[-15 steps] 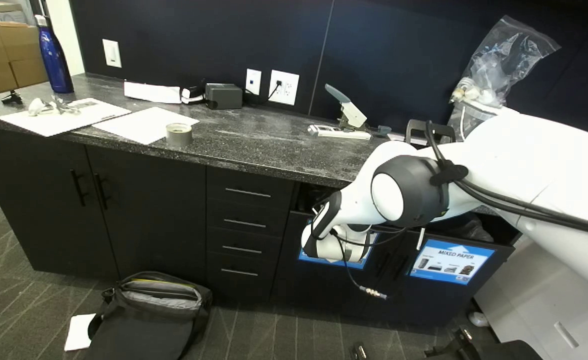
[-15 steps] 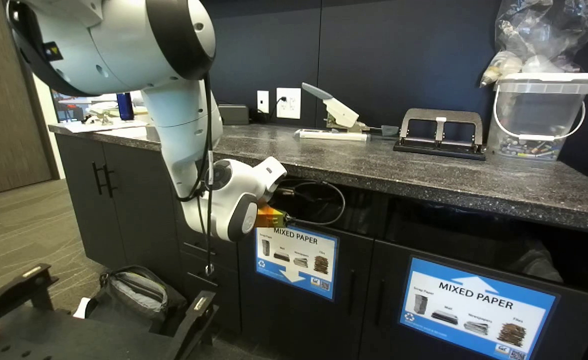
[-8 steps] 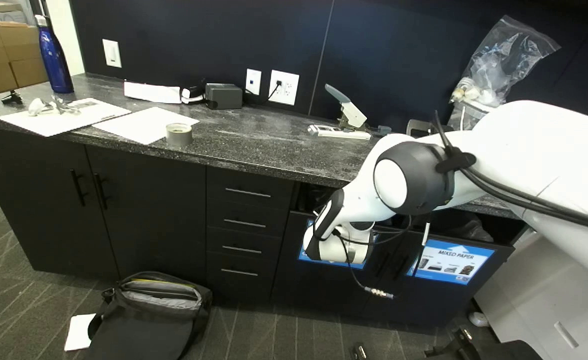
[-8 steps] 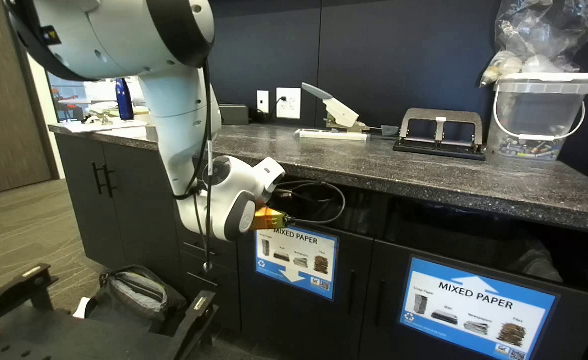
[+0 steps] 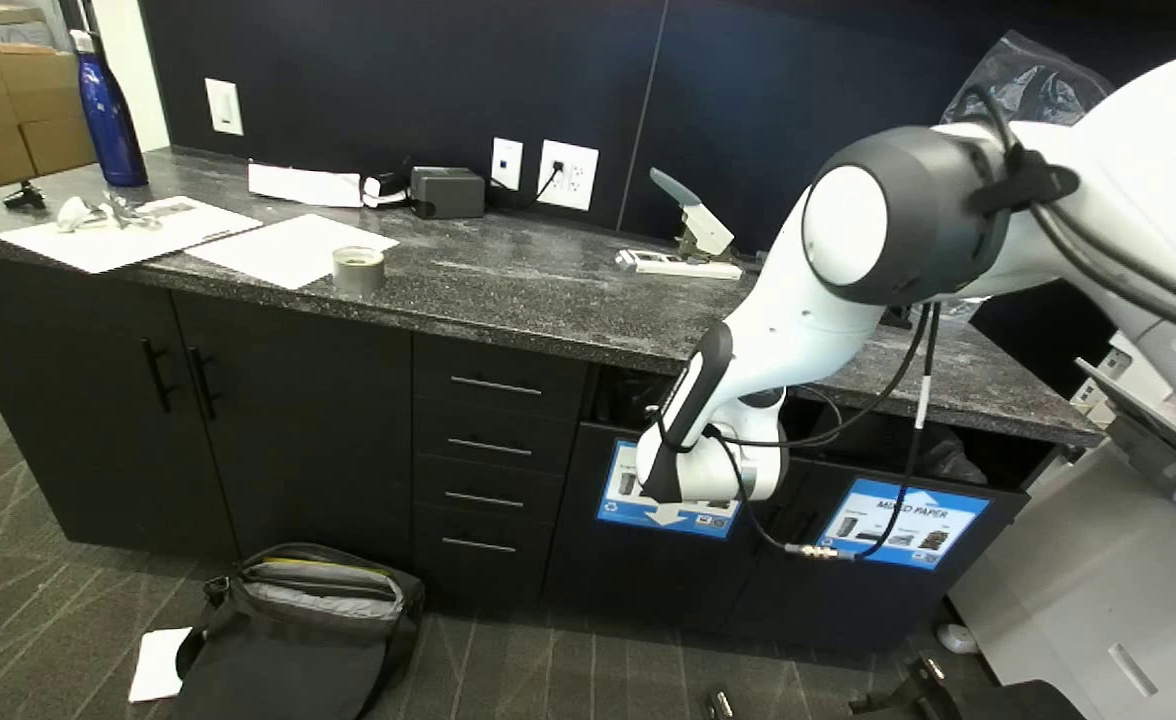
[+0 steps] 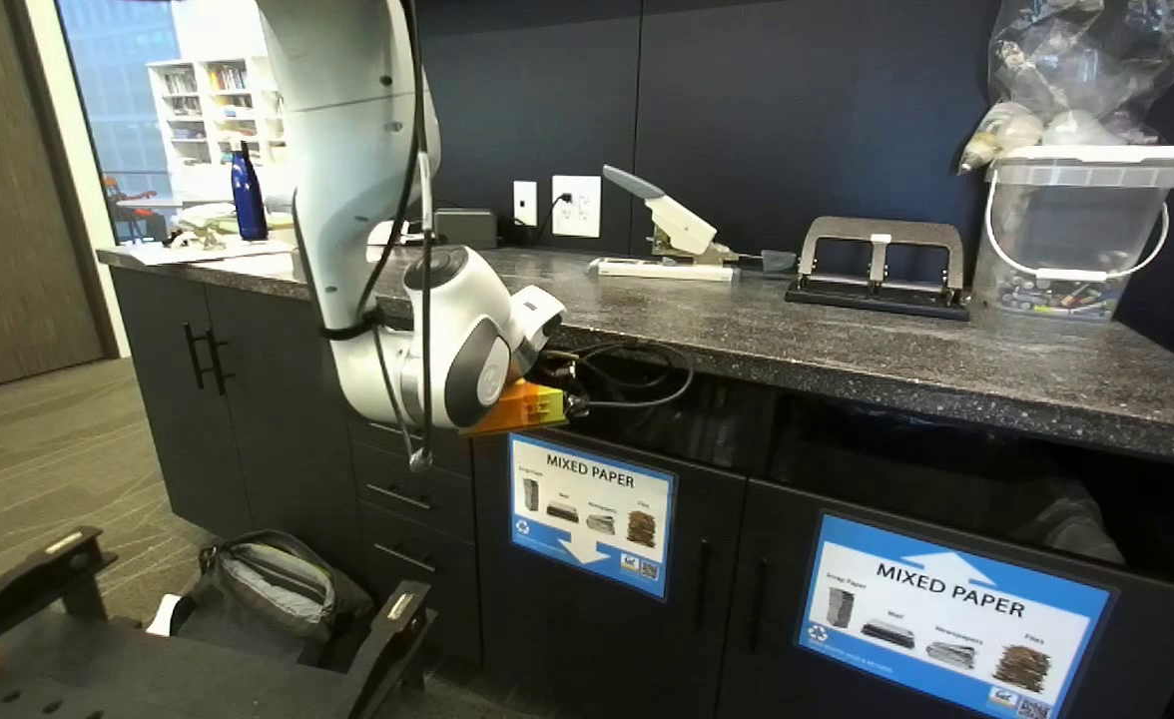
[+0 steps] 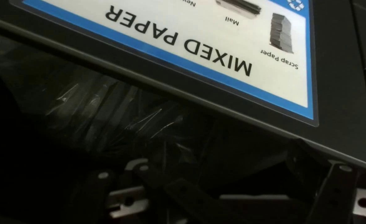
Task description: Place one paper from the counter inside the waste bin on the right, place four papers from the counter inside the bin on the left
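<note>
The dark two-fingered gripper (image 7: 243, 199) is held by the white jointed arm (image 5: 796, 315) at the shadowed opening of the black-fronted left bin (image 6: 597, 639), near the front edge of the long dark grey speckled stone counter (image 5: 528, 275). Its jaws are spread wide apart, and nothing can be seen gripped between them. In the wrist view, a wrinkled clear plastic liner (image 7: 92, 109) is seen inside that bin; whether small crumpled white papers are held there cannot be told. The black-fronted right bin (image 6: 1151, 624) is marked with a blue-and-white sign (image 6: 951, 614). On the counter, near the tall dark blue bottle (image 5: 111, 115), a small whitish irregular object (image 5: 73, 213) is laid on a flat white sheet (image 5: 113, 248); whether it is one of the papers cannot be told.
</note>
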`<state>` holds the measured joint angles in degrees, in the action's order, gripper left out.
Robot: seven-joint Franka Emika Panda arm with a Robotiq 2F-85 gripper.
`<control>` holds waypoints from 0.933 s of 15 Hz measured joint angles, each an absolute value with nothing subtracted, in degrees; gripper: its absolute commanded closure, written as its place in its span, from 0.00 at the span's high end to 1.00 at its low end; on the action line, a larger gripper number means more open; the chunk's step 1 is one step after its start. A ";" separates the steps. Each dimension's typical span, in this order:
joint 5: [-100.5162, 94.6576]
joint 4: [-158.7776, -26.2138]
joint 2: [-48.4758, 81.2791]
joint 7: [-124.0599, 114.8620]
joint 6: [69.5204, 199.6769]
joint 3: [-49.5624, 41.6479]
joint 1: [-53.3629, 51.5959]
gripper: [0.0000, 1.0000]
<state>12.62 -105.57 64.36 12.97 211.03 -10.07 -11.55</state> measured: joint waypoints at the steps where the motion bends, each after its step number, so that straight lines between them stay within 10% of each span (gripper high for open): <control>1: 10.95 -108.32 61.58 12.95 209.27 -10.08 -11.26 1.00; 14: -18.11 -131.95 20.73 2.61 157.39 -28.09 -21.65 1.00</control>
<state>-18.11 -131.95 20.73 2.61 157.39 -28.09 -21.65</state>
